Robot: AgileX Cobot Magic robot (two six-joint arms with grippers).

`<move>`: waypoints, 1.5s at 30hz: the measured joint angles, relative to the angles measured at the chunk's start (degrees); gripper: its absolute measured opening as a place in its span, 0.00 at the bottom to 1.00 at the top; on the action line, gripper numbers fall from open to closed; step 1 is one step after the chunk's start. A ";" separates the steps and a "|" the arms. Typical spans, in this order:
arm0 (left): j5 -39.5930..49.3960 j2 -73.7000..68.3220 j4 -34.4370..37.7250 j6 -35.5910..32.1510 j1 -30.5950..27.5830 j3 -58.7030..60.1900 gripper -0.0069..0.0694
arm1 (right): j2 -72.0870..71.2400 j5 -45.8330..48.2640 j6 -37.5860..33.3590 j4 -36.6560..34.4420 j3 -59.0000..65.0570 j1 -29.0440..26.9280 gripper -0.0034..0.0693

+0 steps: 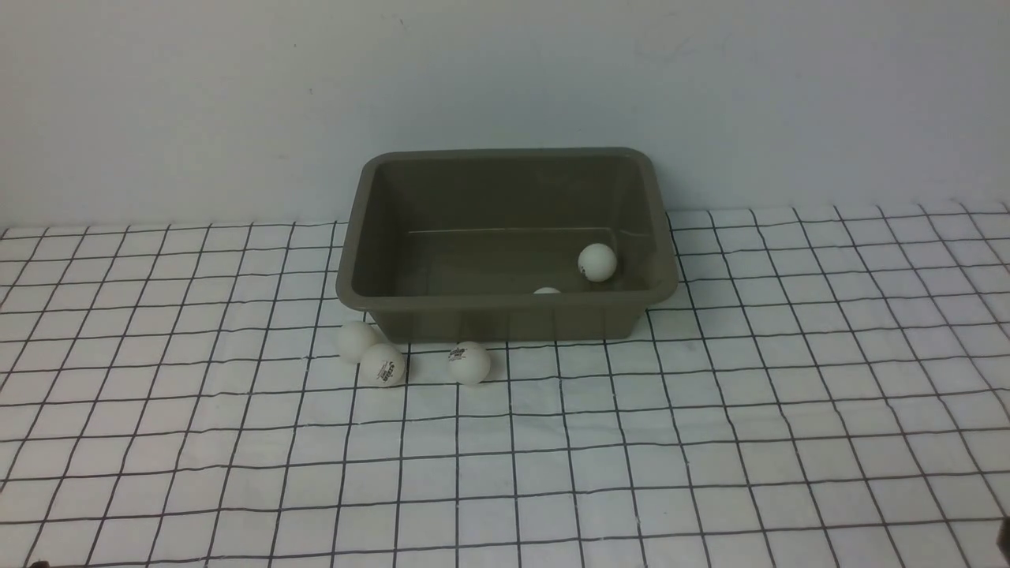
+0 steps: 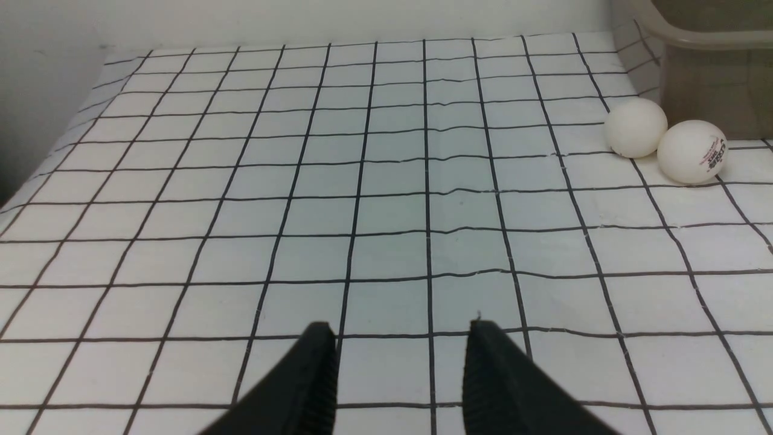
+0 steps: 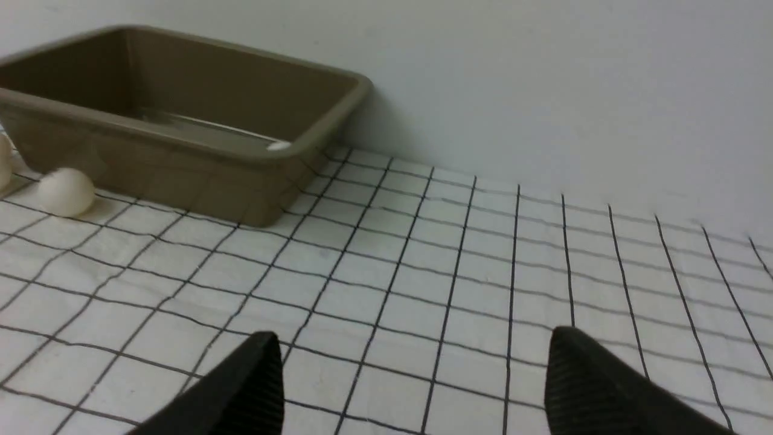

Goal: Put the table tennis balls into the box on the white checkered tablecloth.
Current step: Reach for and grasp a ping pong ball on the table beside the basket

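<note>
The olive-grey box [image 1: 505, 302] stands on the white checkered tablecloth [image 1: 631, 442] against the back wall. Inside it lies one table tennis ball [image 1: 597, 262]; a second [image 1: 546, 290] just peeks over the front wall. Three more balls [image 1: 355, 341] [image 1: 383, 365] [image 1: 469, 362] rest on the cloth by the box's front left corner. My left gripper [image 2: 401, 338] hovers low over bare cloth, jaws apart and empty, with two balls [image 2: 635, 127] [image 2: 692, 151] well ahead. My right gripper [image 3: 413, 347] stands wide open and empty, with the box [image 3: 181, 163] and a ball ahead to the left.
A plain pale wall [image 1: 505, 71] rises directly behind the box. The cloth is slightly wrinkled and runs to both sides and toward me. Neither arm reaches far into the front view.
</note>
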State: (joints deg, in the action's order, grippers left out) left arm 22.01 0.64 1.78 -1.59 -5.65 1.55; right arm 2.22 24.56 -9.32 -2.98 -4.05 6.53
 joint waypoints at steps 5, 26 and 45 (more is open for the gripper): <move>0.00 0.00 0.00 0.00 0.00 0.00 0.44 | -0.07 -1.79 1.49 -0.92 3.04 -5.03 0.77; 0.00 0.00 0.00 0.00 0.00 0.00 0.44 | -2.92 -0.84 2.07 -0.60 5.01 -7.64 0.77; 0.00 0.00 0.00 0.00 0.00 0.00 0.44 | -2.92 -1.02 1.66 -0.60 5.05 -7.70 0.77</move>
State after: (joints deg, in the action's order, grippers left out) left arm 22.01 0.64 1.78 -1.59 -5.65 1.55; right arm -0.69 23.54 -7.66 -3.58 1.00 -1.17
